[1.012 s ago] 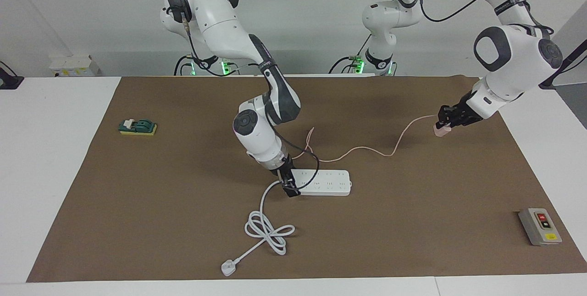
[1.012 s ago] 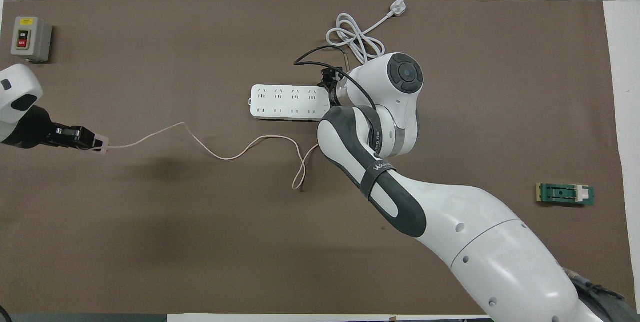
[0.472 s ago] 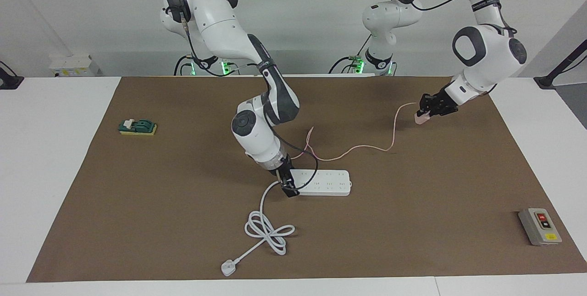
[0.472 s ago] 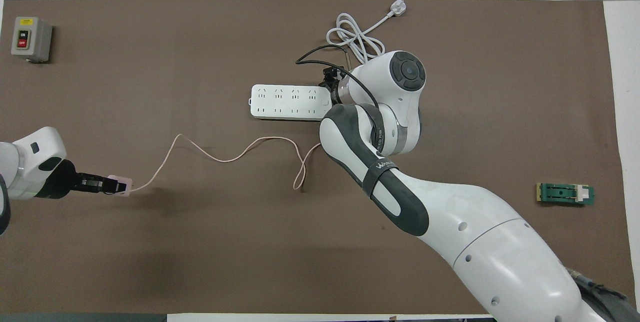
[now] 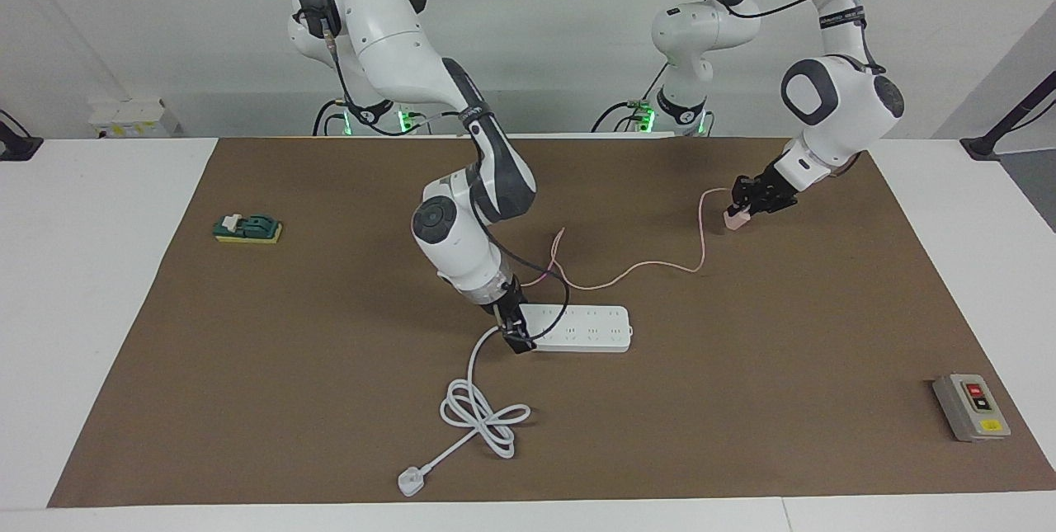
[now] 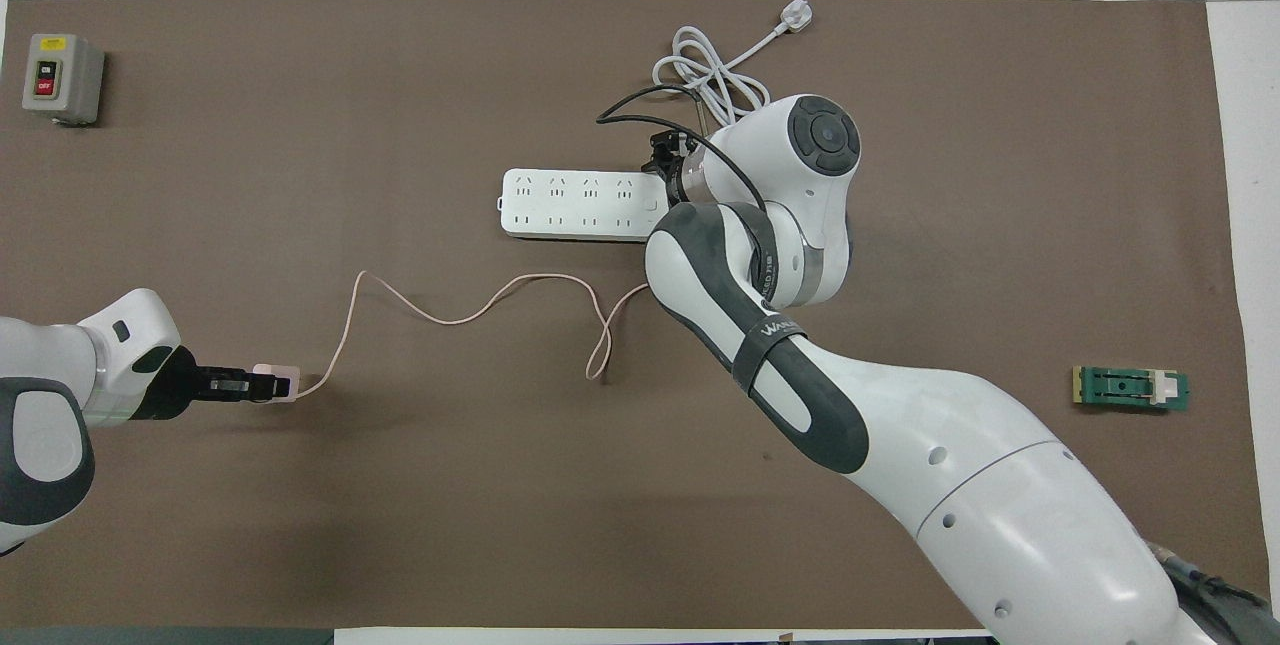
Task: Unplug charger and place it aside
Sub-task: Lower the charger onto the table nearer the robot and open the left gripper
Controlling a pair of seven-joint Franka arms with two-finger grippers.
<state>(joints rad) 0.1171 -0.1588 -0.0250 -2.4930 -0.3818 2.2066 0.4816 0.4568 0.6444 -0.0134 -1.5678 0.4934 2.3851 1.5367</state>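
The pale pink charger (image 5: 737,218) is unplugged and sits between the fingers of my left gripper (image 5: 742,209), low over the brown mat toward the left arm's end. It also shows in the overhead view (image 6: 277,384), held by the left gripper (image 6: 262,386). Its thin pink cable (image 5: 652,266) trails over the mat to the middle (image 6: 470,310). My right gripper (image 5: 516,334) is down on the cord end of the white power strip (image 5: 582,328) and is open; the overhead view shows that gripper (image 6: 665,165) at the end of the strip (image 6: 575,205).
The strip's thick white cord (image 5: 483,416) lies coiled farther from the robots and ends in a plug (image 5: 409,482). A grey switch box (image 5: 971,407) stands at the mat's corner by the left arm's end. A green block (image 5: 247,228) lies toward the right arm's end.
My left gripper has carried the charger nearer to the robots and a little toward the middle, dragging the cable along. The right arm has barely shifted at the strip.
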